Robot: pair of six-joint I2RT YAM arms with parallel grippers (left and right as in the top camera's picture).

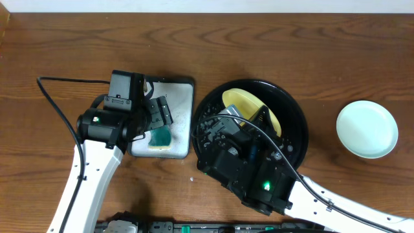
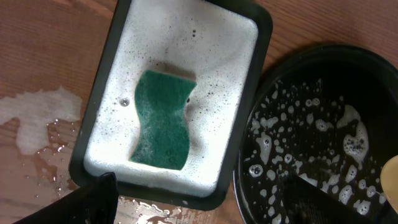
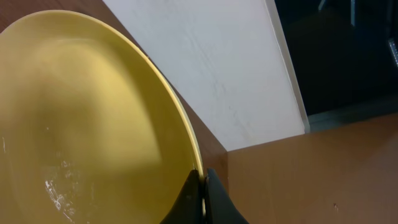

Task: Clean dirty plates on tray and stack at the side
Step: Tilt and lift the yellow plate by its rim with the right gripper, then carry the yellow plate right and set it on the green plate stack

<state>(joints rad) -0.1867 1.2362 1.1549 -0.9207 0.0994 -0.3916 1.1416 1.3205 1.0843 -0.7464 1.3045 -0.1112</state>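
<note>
One yellow plate (image 3: 81, 112) tilts over the tray (image 1: 296, 120), rim clamped by right gripper (image 3: 200, 186) — left gripper (image 1: 160, 118), jaws apart, hovers above sponge (image 2: 161, 121) for scrubbing.

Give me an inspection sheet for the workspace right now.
Surface: wooden table, water puddle beside sponge tray.
Job's things: yellow plate held tilted over foam-flecked black tray; mint plate on the table, far right.
Clutter: sponge tray full of foam, green sponge in it.
Grippers: left gripper open, empty, above the sponge; right gripper shut on yellow plate's rim.
Cables: black cable loops off left arm.
Surroundings: white wall.
</note>
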